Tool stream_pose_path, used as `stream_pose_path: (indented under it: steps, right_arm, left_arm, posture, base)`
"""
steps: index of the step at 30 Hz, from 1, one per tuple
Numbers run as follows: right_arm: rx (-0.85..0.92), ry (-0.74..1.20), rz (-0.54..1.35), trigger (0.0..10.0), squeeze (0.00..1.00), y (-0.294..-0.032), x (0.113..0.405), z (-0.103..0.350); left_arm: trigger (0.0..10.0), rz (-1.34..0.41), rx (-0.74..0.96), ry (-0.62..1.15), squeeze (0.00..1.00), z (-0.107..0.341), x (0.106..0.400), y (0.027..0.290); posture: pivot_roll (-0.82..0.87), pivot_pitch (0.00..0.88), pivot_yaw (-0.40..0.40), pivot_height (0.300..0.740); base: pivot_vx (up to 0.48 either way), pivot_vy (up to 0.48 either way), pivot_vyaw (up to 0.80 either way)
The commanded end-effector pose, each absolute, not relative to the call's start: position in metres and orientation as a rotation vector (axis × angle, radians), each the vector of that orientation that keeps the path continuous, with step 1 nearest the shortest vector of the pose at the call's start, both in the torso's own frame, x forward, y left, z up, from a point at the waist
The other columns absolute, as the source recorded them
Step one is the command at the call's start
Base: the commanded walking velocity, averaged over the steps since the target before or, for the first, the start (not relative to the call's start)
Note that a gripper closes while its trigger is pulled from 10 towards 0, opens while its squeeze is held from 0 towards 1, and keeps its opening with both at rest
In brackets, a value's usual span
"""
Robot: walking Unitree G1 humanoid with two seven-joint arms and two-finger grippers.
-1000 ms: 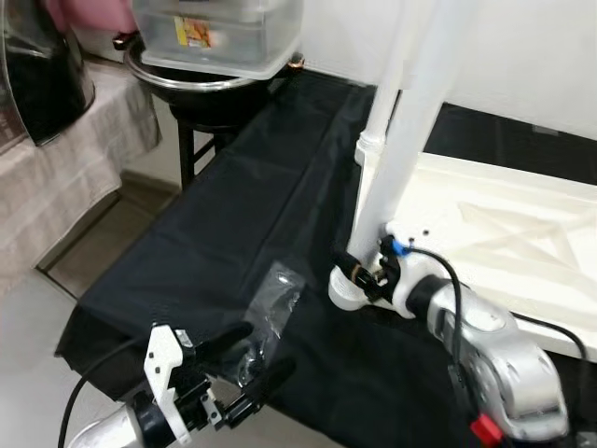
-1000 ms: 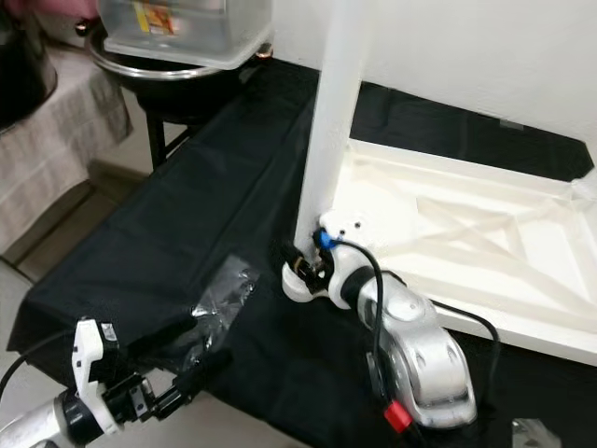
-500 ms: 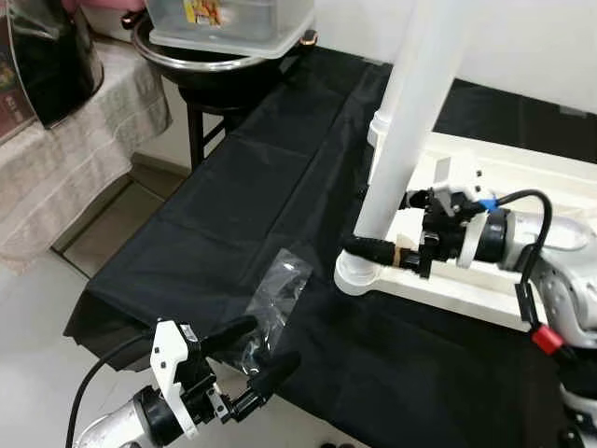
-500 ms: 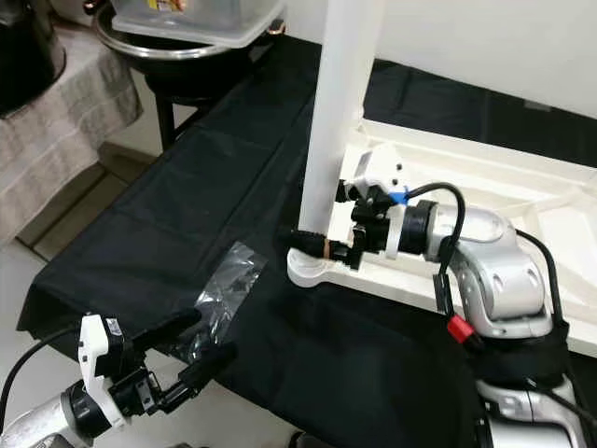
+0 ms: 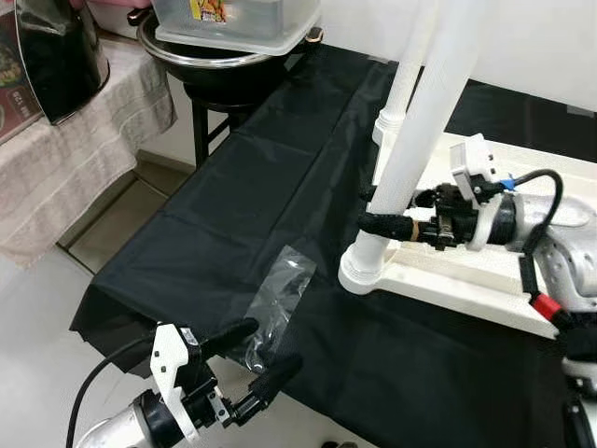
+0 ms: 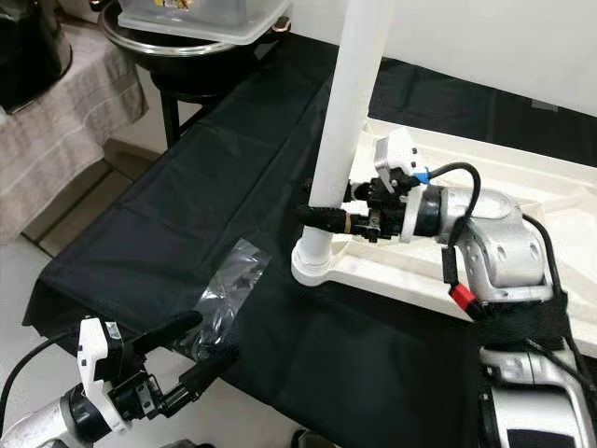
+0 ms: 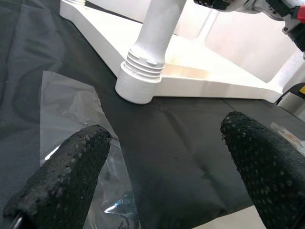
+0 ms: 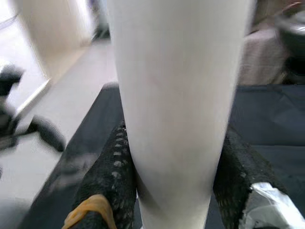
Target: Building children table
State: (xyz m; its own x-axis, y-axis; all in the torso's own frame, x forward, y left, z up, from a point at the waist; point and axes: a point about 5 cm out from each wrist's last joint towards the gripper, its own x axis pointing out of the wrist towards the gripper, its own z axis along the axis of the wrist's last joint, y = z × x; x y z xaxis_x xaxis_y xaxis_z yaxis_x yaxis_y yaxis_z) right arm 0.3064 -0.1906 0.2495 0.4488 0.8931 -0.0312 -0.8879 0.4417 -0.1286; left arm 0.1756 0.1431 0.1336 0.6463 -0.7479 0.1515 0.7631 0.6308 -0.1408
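Observation:
A white children's table top [image 5: 454,280] lies upside down on a black cloth [image 5: 261,187]. One white table leg [image 5: 424,121] stands upright in its near left corner socket. My right gripper [image 5: 378,221] is shut on this leg a little above its base, with a black finger [image 8: 107,181] pressed on each side. My left gripper [image 5: 269,345] hangs open low over the cloth's front edge. It hovers over a clear plastic bag [image 5: 280,289] and holds nothing; in the left wrist view its fingers [image 7: 66,171] stand wide apart.
A second white leg [image 5: 406,84] rises behind the first. At the back left a metal bowl [image 5: 224,70] with a plastic container [image 5: 233,23] sits on a dark stand. A towel-covered table [image 5: 75,140] with a black appliance [image 5: 56,47] stands at the left, with bare floor [image 5: 37,308] below.
My right arm has swung up from the leg's base to its side, and its fingers now clasp the leg. The camera view has shifted. The left gripper has stayed open in place.

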Motion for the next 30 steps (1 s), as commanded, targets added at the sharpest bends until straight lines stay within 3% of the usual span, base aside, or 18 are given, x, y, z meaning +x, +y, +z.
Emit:
stream_pose_path:
  steps: [1, 2, 3, 5, 9, 14, 15, 17, 18, 21, 26, 28, 30]
  right_arm:
    - [-0.053, 0.123, 0.836, 0.0, 0.0, -0.177, 0.315, 0.208]
    - [-0.053, 0.123, 0.836, 0.0, 0.0, -0.177, 0.315, 0.208]
    - [-0.018, 0.278, 0.455, 0.0, 0.0, -0.176, 0.298, 0.168]
    - [-0.141, 0.424, 0.158, 0.0, 0.0, -0.168, 0.244, 0.137]
    - [-0.156, 0.444, 0.15, 0.0, 0.0, -0.166, 0.229, 0.137]
    - [-0.137, 0.405, 0.147, 0.0, 0.0, -0.165, 0.241, 0.147]
    - [-0.137, 0.397, 0.172, 10.0, 0.0, -0.163, 0.246, 0.149]
    - [-0.133, 0.394, 0.151, 10.0, 0.0, -0.158, 0.245, 0.151]
    - [-0.078, 0.327, 0.183, 10.0, 1.0, -0.154, 0.255, 0.161]
    - [-0.013, 0.067, 0.343, 10.0, 1.0, -0.149, 0.277, 0.199]
    - [-0.039, -0.041, 0.447, 10.0, 1.0, -0.159, 0.289, 0.221]
    - [-0.093, -0.081, 0.652, 10.0, 1.0, -0.167, 0.292, 0.239]
    - [-0.093, -0.081, 0.652, 10.0, 1.0, -0.167, 0.292, 0.239]
  left_arm:
    - [10.0, -0.88, -0.202, -0.06, 0.0, 0.131, 0.173, 0.142]
    - [10.0, -0.88, -0.202, -0.06, 0.0, 0.131, 0.173, 0.142]
    - [10.0, -0.881, -0.202, -0.06, 0.0, 0.131, 0.173, 0.142]
    - [10.0, -0.881, -0.2, -0.06, 0.0, 0.131, 0.176, 0.143]
    - [10.0, -0.886, -0.202, -0.058, 0.0, 0.129, 0.177, 0.143]
    - [10.0, -0.904, -0.206, -0.054, 0.0, 0.129, 0.177, 0.142]
    - [10.0, -0.897, -0.209, -0.056, 0.0, 0.13, 0.176, 0.142]
    - [10.0, -0.892, -0.212, -0.058, 0.0, 0.131, 0.176, 0.142]
    - [10.0, -0.887, -0.215, -0.058, 0.0, 0.132, 0.174, 0.142]
    - [10.0, -0.885, -0.219, -0.057, 0.0, 0.134, 0.17, 0.142]
    - [10.0, -0.888, -0.222, -0.055, 0.0, 0.135, 0.168, 0.141]
    - [10.0, -0.889, -0.223, -0.051, 0.0, 0.136, 0.165, 0.141]
    - [10.0, -0.889, -0.223, -0.051, 0.0, 0.136, 0.165, 0.141]
  posture:
    - [0.06, 0.207, -0.06, 0.74]
    - [0.06, 0.207, -0.06, 0.74]
    - [0.05, 0.212, -0.066, 0.74]
    - [0.06, 0.219, -0.047, 0.74]
    - [0.03, 0.201, -0.048, 0.74]
    - [0.03, 0.203, -0.049, 0.74]
    - [0.03, 0.211, -0.049, 0.74]
    - [0.03, 0.214, -0.047, 0.74]
    - [0.04, 0.23, -0.049, 0.74]
    - [0.04, 0.244, -0.043, 0.74]
    - [0.05, 0.253, -0.039, 0.74]
    - [0.06, 0.268, -0.035, 0.74]
    - [0.06, 0.268, -0.035, 0.74]
  base:
    - [0.0, 0.0, 0.0]
    - [0.0, 0.0, 0.0]
    - [0.0, 0.0, 0.0]
    - [0.0, 0.0, 0.0]
    - [0.0, 0.0, 0.0]
    - [0.0, 0.0, 0.0]
    - [0.0, 0.0, 0.0]
    - [0.0, 0.0, 0.0]
    - [0.0, 0.0, 0.0]
    - [0.0, 0.0, 0.0]
    - [0.0, 0.0, 0.0]
    - [0.0, 0.0, 0.0]
    - [0.0, 0.0, 0.0]
